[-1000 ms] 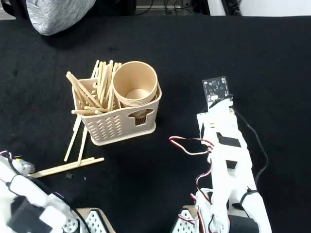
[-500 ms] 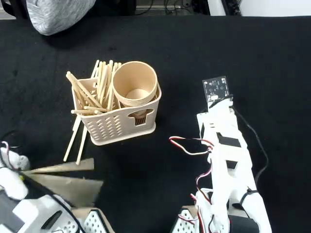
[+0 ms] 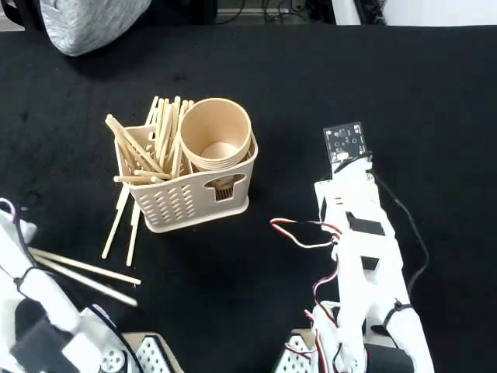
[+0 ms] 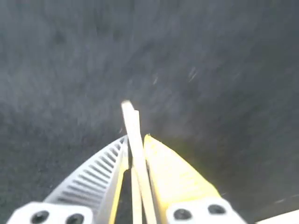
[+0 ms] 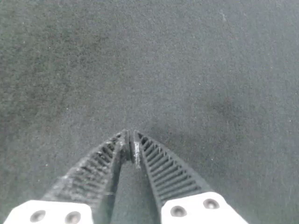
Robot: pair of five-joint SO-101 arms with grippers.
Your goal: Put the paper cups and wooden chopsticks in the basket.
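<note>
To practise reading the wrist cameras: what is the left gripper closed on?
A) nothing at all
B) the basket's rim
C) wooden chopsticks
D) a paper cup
C: the left wrist view shows the left gripper with wooden chopsticks pinched between its jaws, their ends sticking out past the fingertips.
</note>
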